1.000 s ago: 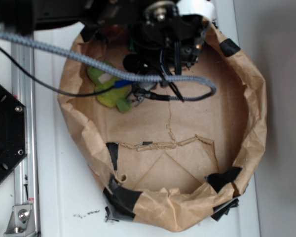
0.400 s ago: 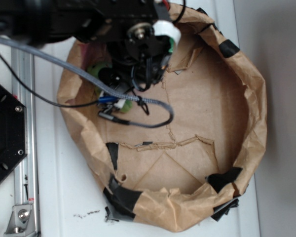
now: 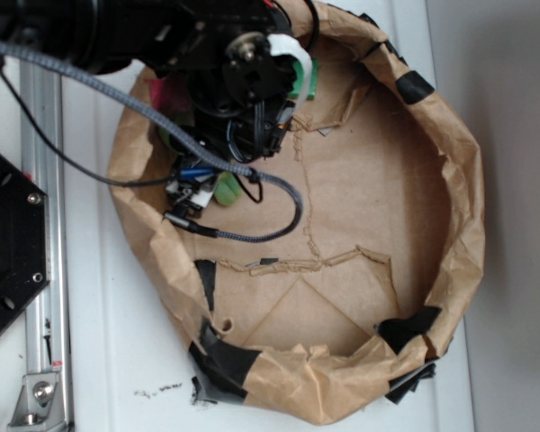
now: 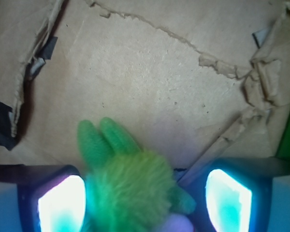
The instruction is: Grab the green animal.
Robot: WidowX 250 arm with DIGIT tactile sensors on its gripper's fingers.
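The green animal point(image 4: 130, 186) lies on the brown paper floor, a fuzzy yellow-green body with two darker green stubs pointing away from the camera. My gripper point(image 4: 145, 200) is open and straddles it. The left pad point(image 4: 63, 203) sits close against the fur, and the right pad point(image 4: 227, 198) stands a gap away. In the exterior view the arm covers most of the toy; only a green patch of the green animal point(image 3: 227, 189) shows beside the gripper point(image 3: 205, 180) at the upper left of the paper tub.
The crumpled paper wall point(image 3: 468, 207) rings the work area, patched with black tape point(image 3: 225, 360). A flat green block point(image 3: 310, 79) lies at the back, and something pink point(image 3: 166, 90) shows at the back left. A grey cable point(image 3: 279, 216) loops over the floor.
The arm has swung left across the tub and now sits over the green toy, hiding most of it. The cable loop has followed it left.
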